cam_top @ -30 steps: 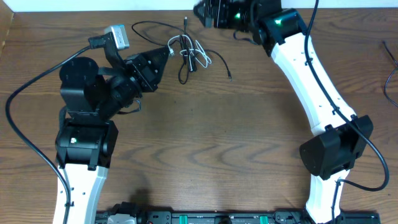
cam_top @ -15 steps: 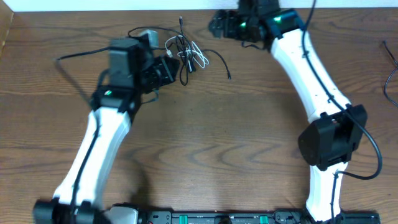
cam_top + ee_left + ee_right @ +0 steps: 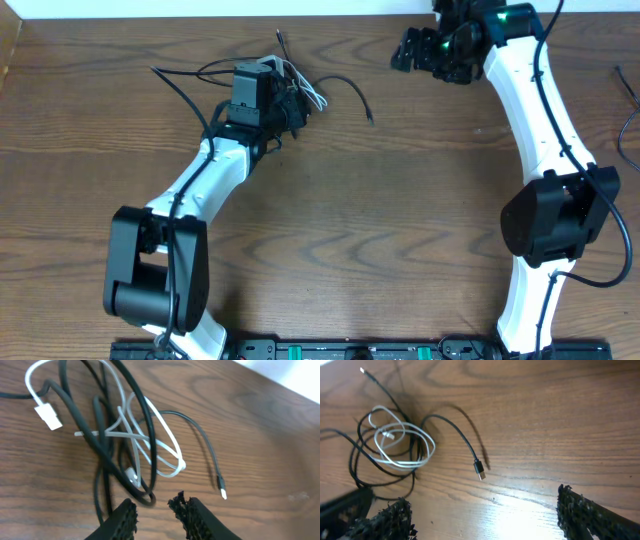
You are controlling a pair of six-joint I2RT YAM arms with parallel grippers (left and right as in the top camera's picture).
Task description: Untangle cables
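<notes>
Close under the left wrist camera, the left gripper (image 3: 155, 507) has its two ribbed fingers a little apart, with bare wood between them and nothing grasped. A black loop of the cables (image 3: 130, 445) passes just beyond the fingertips; whether it touches them cannot be told. Past that loop the bundle lies on the table (image 3: 260, 420), with white cord crossing over and under black cord. This view shows a flat white plug (image 3: 48, 416) at the bundle's far left. One thin black strand curves off to the right and ends in a small silver-tipped plug (image 3: 221, 487).

From the right wrist camera, the right gripper (image 3: 482, 505) is spread wide and empty, its fingers at opposite edges of the picture. The cables (image 3: 395, 445) lie well apart from it, farther up the table. This view also shows a second black tail (image 3: 365, 371) running away beyond the bundle.

From overhead, the cables (image 3: 305, 92) lie near the table's far edge. The left gripper (image 3: 288, 103) is right at the bundle, and the right gripper (image 3: 405, 52) hangs off to the right.
</notes>
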